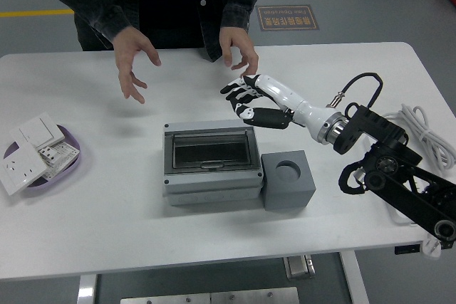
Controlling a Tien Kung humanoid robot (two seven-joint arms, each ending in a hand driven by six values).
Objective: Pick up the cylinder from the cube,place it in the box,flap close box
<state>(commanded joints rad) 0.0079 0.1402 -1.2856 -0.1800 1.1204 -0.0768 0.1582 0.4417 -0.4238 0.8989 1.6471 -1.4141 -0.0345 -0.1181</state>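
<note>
Right hand (251,101) hovers empty with fingers loosely spread beyond the box (209,163) — lid down, cylinder not visible, presumably inside, the cube (288,180) beside it showing a bare socket — a rigid, light-looking lid, best pressed along its front edge

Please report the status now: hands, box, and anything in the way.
Right hand open, raised behind the box. Box flap closed. Cube socket empty. Person's hands lifted clear; nothing in the way.

Closed box (210,161) beside cube (288,179); right hand (256,101) above, fingers (239,94) spread.
</note>
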